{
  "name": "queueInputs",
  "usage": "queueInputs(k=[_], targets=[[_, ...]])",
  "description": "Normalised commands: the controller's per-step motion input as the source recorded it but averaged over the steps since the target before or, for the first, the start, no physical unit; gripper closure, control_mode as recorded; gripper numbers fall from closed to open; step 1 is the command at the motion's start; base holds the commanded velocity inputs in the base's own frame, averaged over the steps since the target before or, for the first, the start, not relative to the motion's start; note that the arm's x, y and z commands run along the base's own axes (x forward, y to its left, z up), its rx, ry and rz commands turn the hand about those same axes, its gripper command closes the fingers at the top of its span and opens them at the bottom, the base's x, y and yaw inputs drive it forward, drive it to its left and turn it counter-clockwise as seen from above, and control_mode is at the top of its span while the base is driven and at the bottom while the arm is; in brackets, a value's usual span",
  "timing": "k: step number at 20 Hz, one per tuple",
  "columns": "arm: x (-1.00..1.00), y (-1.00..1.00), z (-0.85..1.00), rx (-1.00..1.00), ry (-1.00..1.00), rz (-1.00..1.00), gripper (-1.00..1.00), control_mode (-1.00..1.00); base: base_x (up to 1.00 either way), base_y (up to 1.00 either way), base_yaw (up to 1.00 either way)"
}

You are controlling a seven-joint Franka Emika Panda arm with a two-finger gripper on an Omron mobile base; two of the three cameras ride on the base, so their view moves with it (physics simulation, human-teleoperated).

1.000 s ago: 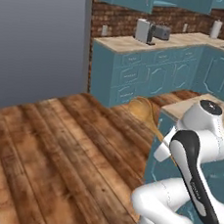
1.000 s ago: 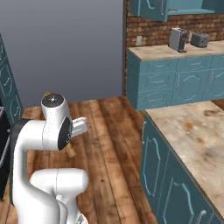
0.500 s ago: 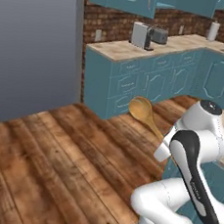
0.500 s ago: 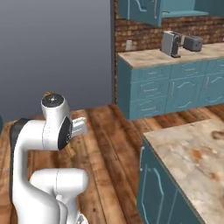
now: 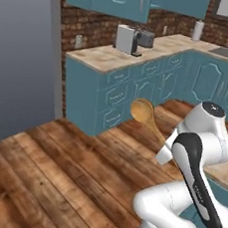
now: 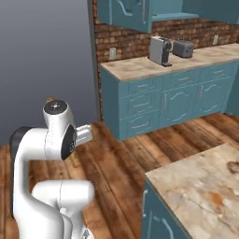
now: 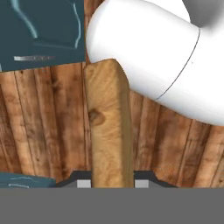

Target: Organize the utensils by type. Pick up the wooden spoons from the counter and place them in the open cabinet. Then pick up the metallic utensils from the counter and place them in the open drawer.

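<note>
Closed on a light orange-brown wooden spoon (image 7: pixel 109 127), the tool (image 7: pixel 109 183), its two small dark tips pressed against either side of the long handle in the hand view, with the handle running up the middle of that view over dark wooden floor planks (image 7: pixel 48 122). Seen from the left base view, the same spoon (image 5: pixel 147 116) held in the air above the plank floor (image 5: pixel 64 175), rounded bowl uppermost and tilted away to the left, handle slanting down to the right and vanishing behind the white arm's dark-jointed wrist (image 5: pixel 196 160); the tool itself hidden there by the arm. Well apart from the spoon, a beige marbled tabletop with rust-brown patches (image 6: pixel 200 186) at the lower right of the right base view, above a teal front. Across the floor, a second beige tabletop (image 5: pixel 117 56) on teal drawers and doors against a brick wall, carrying a white and silver coffee machine (image 5: pixel 127 39) and, just beside it, a grey toaster (image 5: pixel 144 38). Above that, teal-blue wall cabinets (image 5: pixel 109 0). To the left, a plain grey background (image 5: pixel 22 60).
</note>
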Motion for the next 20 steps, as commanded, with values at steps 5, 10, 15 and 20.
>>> queueInputs(k=[5, 10, 15, 20], targets=[[0.0, 0.0, 0.0, 0.0, 0.0, 0.0, 1.0, 1.0, 0.78, 0.07, -0.45], [0.0, 0.0, 0.0, 0.0, 0.0, 0.0, 1.0, 1.0, 0.68, 0.27, -0.47], [0.0, 0.0, 0.0, 0.0, 0.0, 0.0, 1.0, 1.0, 0.61, 0.5, -0.47], [0.0, 0.0, 0.0, 0.0, 0.0, 0.0, 1.0, 1.0, 0.68, 0.47, -0.48]])
